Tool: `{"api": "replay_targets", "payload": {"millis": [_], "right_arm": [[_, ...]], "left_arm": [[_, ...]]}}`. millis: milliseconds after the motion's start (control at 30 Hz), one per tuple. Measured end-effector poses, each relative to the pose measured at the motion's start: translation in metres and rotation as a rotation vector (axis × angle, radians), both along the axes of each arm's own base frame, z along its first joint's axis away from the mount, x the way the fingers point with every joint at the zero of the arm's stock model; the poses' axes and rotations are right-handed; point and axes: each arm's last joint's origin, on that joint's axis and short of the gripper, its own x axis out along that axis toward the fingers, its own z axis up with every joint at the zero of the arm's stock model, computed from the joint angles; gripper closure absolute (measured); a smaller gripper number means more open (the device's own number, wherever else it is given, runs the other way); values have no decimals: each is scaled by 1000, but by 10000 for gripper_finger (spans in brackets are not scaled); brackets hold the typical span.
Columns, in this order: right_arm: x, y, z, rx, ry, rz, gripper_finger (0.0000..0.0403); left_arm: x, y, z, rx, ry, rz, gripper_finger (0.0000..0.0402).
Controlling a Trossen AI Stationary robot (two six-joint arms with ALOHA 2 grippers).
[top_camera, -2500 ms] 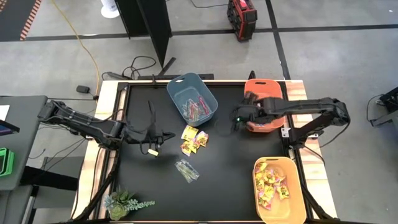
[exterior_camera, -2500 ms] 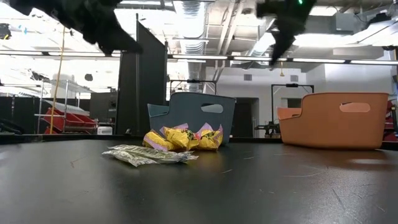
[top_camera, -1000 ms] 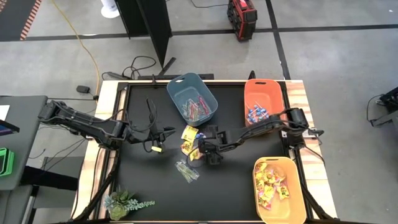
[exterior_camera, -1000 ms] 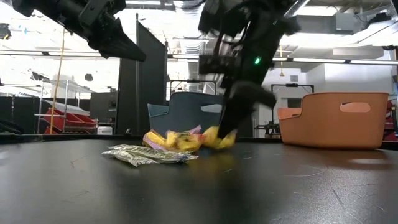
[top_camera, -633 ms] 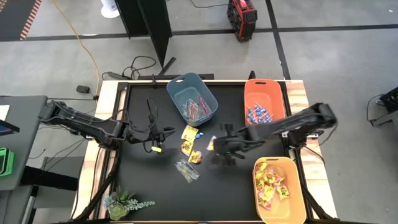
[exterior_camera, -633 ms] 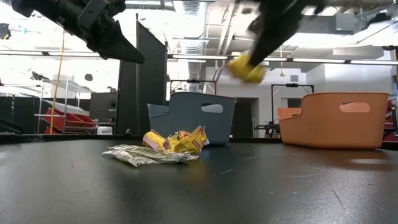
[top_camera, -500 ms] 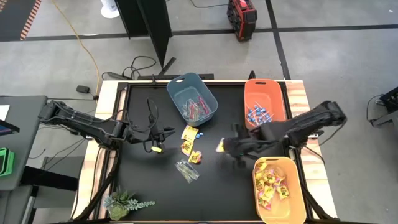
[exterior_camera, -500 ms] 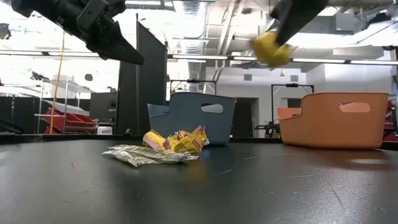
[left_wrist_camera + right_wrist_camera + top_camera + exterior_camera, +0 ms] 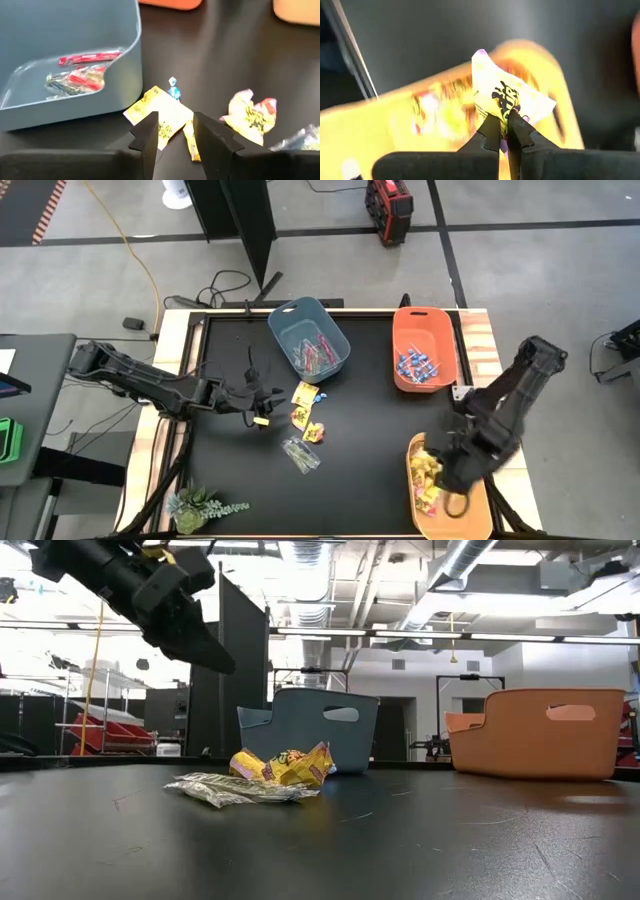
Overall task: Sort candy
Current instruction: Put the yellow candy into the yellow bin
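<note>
Bins part-filled | right gripper (image 9: 503, 131) pinched a yellow packet (image 9: 507, 100) over the light-orange bin (image 9: 482, 515) | left gripper (image 9: 172, 137), half-open, neared leftover candy (image 9: 306, 412)

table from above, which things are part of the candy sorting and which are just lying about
Part of the job:
- yellow packets loose on the table
- clear-wrapped sticks on the table
- yellow packet pinched in the right gripper over the light-orange bin
- blue-grey bin, orange bin
- left gripper, jaws parted

Just lying about:
- small plant
- yellow cable on the floor
</note>
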Motion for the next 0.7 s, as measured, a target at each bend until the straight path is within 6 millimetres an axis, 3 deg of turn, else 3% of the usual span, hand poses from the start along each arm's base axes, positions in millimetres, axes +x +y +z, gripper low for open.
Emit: {"api": "replay_targets", "payload": {"millis": [133,333,700], "right_arm": [[-20,18,-9,-36,54,-148,383],[-32,40,-29,-135,91,-261,356],[-13,67,-64,-171,111,-316,159]], "left_arm": [[4,2,3,-64,-30,50,280],[2,0,2,-128,-40,96,280],[-3,-23,-2,-197,-25,46,280]]}}
